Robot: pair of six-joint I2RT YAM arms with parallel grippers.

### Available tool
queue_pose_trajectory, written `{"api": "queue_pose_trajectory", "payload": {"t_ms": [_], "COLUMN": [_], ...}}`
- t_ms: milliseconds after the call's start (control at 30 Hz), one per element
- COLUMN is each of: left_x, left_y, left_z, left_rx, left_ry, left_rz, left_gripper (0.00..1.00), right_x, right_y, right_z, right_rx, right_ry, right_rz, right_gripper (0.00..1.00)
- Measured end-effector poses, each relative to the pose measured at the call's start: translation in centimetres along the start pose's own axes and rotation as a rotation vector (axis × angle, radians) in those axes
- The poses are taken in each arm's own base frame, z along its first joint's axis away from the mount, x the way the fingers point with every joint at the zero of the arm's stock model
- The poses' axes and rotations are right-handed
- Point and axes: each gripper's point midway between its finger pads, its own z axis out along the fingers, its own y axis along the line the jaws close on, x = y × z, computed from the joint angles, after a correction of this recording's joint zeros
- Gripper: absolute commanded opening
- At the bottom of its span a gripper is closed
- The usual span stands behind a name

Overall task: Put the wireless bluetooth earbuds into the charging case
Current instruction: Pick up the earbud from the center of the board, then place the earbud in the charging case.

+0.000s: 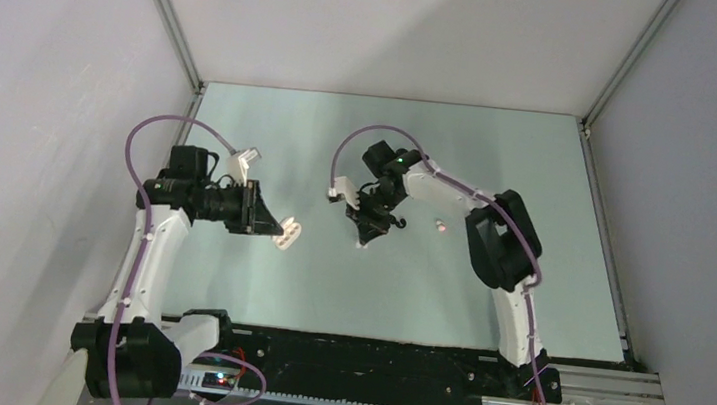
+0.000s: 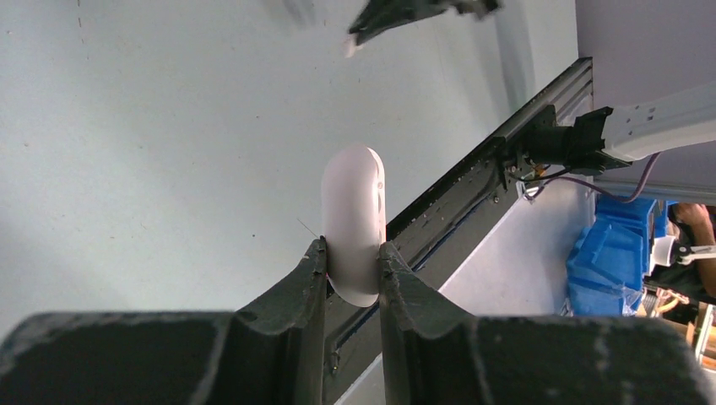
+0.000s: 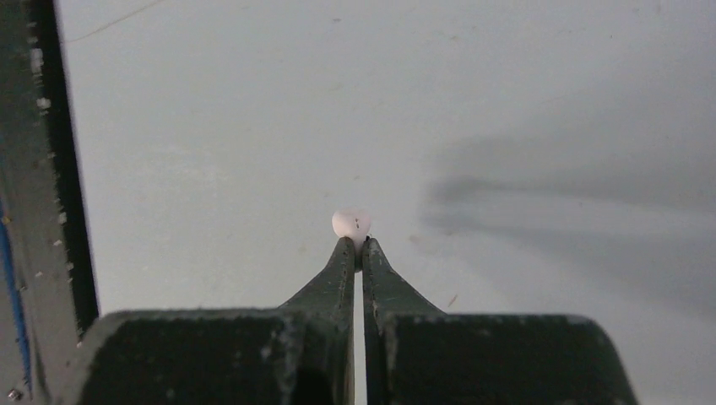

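My left gripper is shut on a white oval charging case and holds it above the table. In the left wrist view the case stands edge-on between the fingertips of the left gripper; whether its lid is open does not show. My right gripper is shut on a tiny white earbud, a short way right of the case. In the right wrist view the bud sits pinched at the very tips of the right gripper. Another small pale bud lies on the table. No black buds are in view.
The pale green table is walled at the back and both sides. A black rail runs along the near edge. A small white piece sits by my left wrist. My right gripper's tip with its bud shows in the left wrist view.
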Motion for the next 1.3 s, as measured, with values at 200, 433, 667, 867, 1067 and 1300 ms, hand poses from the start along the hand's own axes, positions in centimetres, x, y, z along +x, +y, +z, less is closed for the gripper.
{"api": "queue_pose_trajectory", "payload": {"t_ms": [200, 433, 667, 867, 1067, 1300], "left_x": [-0.6, -5.0, -8.1, -7.4, -6.6, -6.0], "left_y": [-0.4, -3.4, -7.1, -9.1, -10.3, -11.3], "left_z": [1.5, 4.4, 7.9, 9.1, 9.6, 9.7], "left_rx": [0.029, 0.101, 0.178, 0.218, 0.257, 0.295], "left_ry": [0.087, 0.152, 0.182, 0.213, 0.237, 0.250], "left_rz": [0.040, 0.207, 0.363, 0.416, 0.430, 0.437], "left_gripper": [0.00, 0.00, 0.00, 0.00, 0.00, 0.00], "right_x": [-3.5, -7.7, -8.8, -9.9, -10.9, -11.5], "right_y": [3.5, 8.1, 10.1, 9.8, 9.2, 9.1], "right_z": [-7.3, -16.6, -18.4, -18.4, -18.6, -18.7], "right_rx": [0.097, 0.293, 0.386, 0.457, 0.514, 0.535], "right_ry": [-0.078, -0.120, -0.052, -0.024, -0.025, -0.042], "right_rz": [-0.277, -0.624, -0.752, -0.789, -0.805, -0.804], "right_gripper": [0.00, 0.00, 0.00, 0.00, 0.00, 0.00]}}
